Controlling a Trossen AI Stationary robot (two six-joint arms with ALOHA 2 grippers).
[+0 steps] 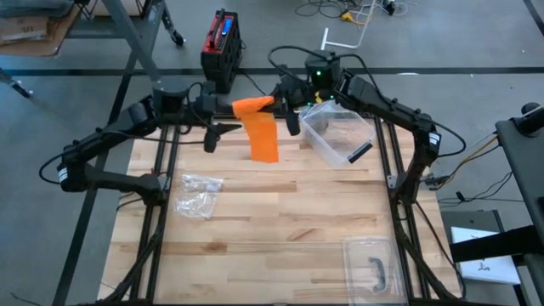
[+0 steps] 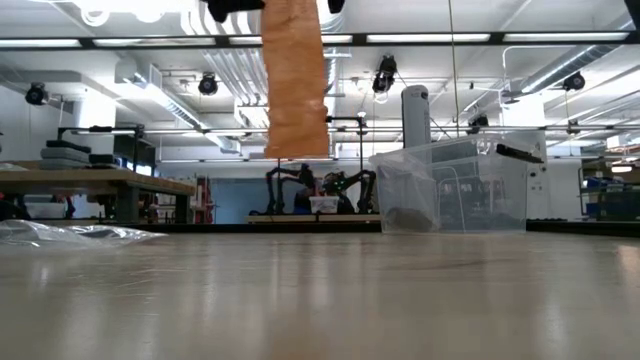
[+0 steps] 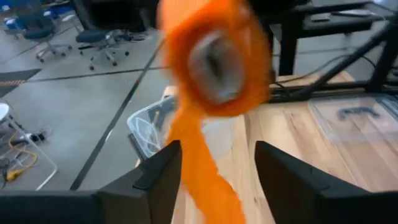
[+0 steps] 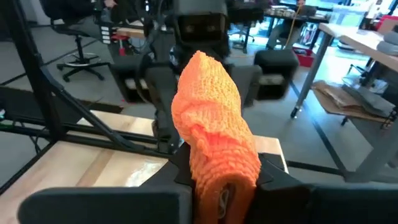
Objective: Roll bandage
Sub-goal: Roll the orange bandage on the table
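Above the far edge of the wooden table [image 1: 280, 221], both arms meet around an orange bandage [image 1: 259, 127] held in the air. The right gripper [image 4: 221, 186] is clamped on the rolled part of the bandage, the crinkled orange fabric bulging up between its dark fingers. The left gripper [image 3: 217, 165] faces that roll from the other side with its jaws standing apart and nothing between them; the roll's open end and hollow core show just beyond its fingertips. This looks like a handover within the winding: one gripper pins the roll while the other lets go to take a new hold.

From the roll a loose tail hangs straight down, its lower end clear of the tabletop in the low view, so it can swing freely and there is slack left to wind in. Keeping the roll raised seems meant to stop the tail dragging on the wood.

Just beside the grippers, on the right arm's side, stands a clear plastic bin [image 1: 338, 134] with a dark object at its rim; that is the nearest thing a swinging arm or tail could catch. A crumpled clear plastic bag [image 1: 197, 194] lies on the left part of the table, and the bin's clear lid [image 1: 374, 265] lies at the near right corner, both well apart from the work. The middle of the table is open room
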